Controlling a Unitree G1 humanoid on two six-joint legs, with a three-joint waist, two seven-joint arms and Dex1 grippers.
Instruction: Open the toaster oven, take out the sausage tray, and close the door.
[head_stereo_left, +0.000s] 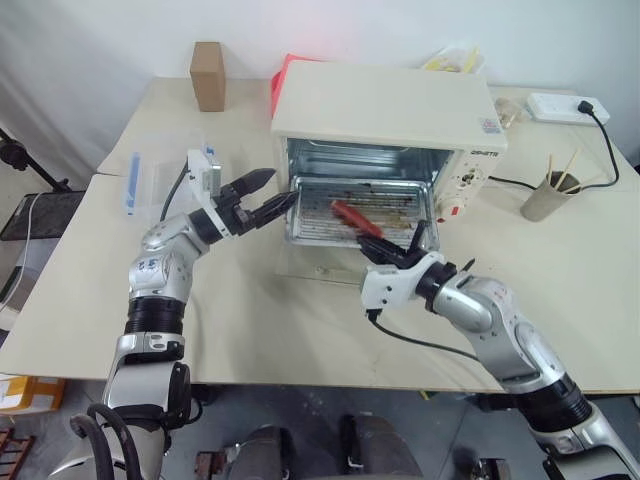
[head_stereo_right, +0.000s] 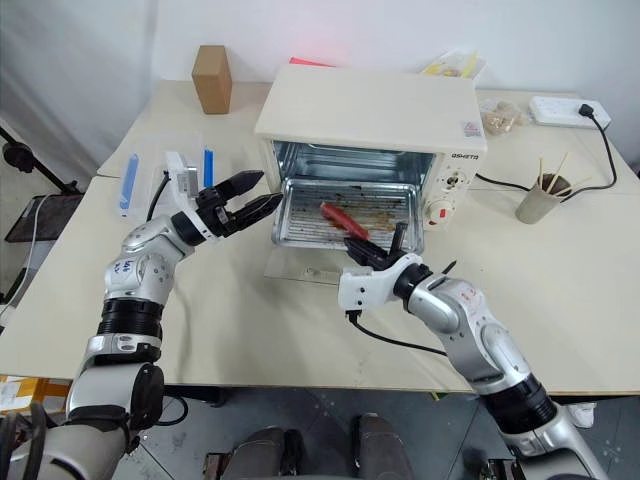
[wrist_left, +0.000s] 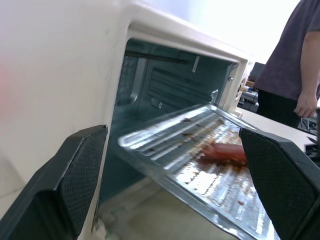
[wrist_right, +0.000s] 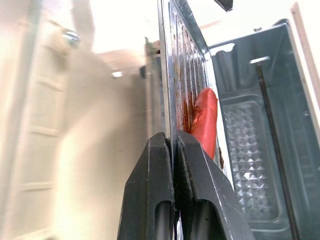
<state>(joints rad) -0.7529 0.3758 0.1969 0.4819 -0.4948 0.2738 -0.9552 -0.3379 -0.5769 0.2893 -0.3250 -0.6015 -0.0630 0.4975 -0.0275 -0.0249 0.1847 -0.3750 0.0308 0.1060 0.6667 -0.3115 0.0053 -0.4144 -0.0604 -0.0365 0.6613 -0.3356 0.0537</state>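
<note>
Over on the left, the left gripper (head_stereo_left: 268, 197) hovers with its black fingers (wrist_left: 75, 180) spread wide just beside the left edge of the shallow silver ribbed metal sausage tray (head_stereo_left: 350, 215), which juts almost fully out of the cream-white boxy toaster oven (head_stereo_left: 385, 115) above the dropped glass door (head_stereo_left: 320, 268) lying flat on the bench (head_stereo_left: 240, 300). To the right, the right gripper (head_stereo_right: 375, 250) has its fingers pinched together on the tray's front rim, red sausage (wrist_right: 204, 120) riding just behind them. This looks like the take-out step; the next move calls for a level draw outward, perhaps left-hand support.
</note>
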